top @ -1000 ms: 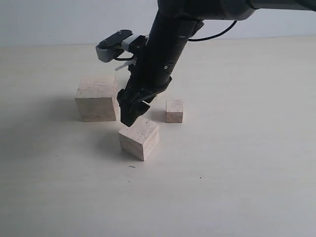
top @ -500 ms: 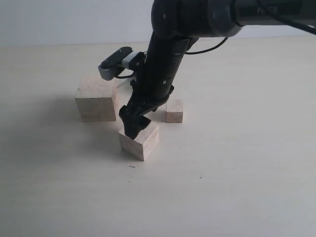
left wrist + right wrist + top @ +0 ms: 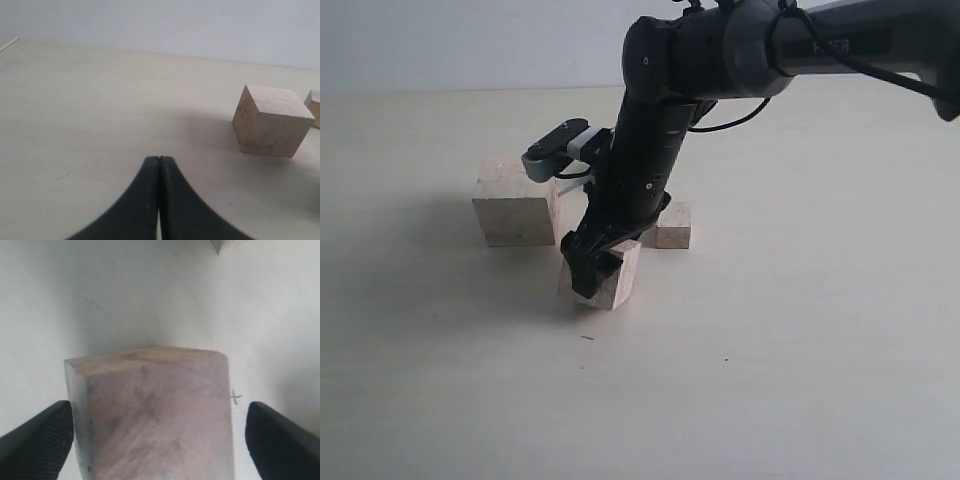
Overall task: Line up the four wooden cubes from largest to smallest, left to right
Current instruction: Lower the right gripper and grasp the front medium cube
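Observation:
Three wooden cubes show in the exterior view: the largest cube [image 3: 515,198] at the left, a mid-sized cube [image 3: 618,276] in front, and a small cube [image 3: 673,224] to the right. A fourth is hidden, likely behind the arm. My right gripper [image 3: 588,276] has come down over the mid-sized cube [image 3: 155,410] and is open, one finger on each side, with a gap showing at one finger [image 3: 280,440]. My left gripper [image 3: 159,162] is shut on nothing above bare table; the largest cube [image 3: 272,120] stands ahead of it, and another cube [image 3: 314,106] shows at the frame's edge.
The pale tabletop [image 3: 800,350] stretches wide in front and to the right. The right arm [image 3: 660,130] leans across the middle over the cubes. A corner of another cube [image 3: 219,244] pokes into the right wrist view.
The right gripper has dropped from just above the mid-sized cube down around it, its fingers now straddling the cube's sides. That cube has turned and shifted slightly; the other visible cubes have stayed in place.

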You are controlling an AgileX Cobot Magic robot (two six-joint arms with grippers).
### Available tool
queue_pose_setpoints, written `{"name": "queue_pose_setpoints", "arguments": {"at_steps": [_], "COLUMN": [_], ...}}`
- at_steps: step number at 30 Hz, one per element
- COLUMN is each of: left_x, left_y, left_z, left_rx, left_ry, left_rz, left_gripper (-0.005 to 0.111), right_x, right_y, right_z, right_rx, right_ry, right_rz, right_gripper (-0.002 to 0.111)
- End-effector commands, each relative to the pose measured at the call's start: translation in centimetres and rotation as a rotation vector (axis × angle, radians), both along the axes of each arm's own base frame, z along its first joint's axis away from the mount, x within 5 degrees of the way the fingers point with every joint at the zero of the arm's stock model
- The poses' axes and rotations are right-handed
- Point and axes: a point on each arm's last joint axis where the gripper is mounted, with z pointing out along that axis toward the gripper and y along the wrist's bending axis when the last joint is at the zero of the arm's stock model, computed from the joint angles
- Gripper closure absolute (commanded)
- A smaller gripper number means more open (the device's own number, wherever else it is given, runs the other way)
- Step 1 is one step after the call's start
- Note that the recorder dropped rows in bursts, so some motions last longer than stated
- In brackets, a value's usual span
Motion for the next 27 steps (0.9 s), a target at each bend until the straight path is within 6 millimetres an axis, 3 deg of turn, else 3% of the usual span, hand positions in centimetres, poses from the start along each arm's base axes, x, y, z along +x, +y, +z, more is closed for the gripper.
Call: {"name": "queue_pose_setpoints", "arguments": {"at_steps": [1,14,16,21,27], "left_x": [-0.01,-0.01,-0.01,-0.01,-0.01], "left_y": [-0.03,-0.03,-0.03,-0.03,-0.03], "left_z": [0.00,0.00,0.00,0.00,0.00], "left_rx": [-0.005,-0.005,-0.005,-0.005,-0.005], "left_ry": [-0.010,-0.010,-0.010,-0.010,-0.010], "left_rz": [-0.004,-0.004,-0.004,-0.004,-0.004], "left_gripper": [0.107,0.107,0.107,0.107,0.107], "right_x": [0.01,-0.09,-0.22,-0.46,-0.27], "right_y": [-0.03,0.00,-0.08,-0.21,-0.47], "right_z": [0.85,0.49,0.49,0.48,0.39], "right_rx": [0.017,0.012,0.004,-0.011,-0.037], "right_ry": [-0.024,-0.003,0.010,0.036,0.009], "right_rz": [0.003,0.001,0.004,0.011,0.032], "right_gripper": [0.022,0.026,0.034,0.071,0.104]}}
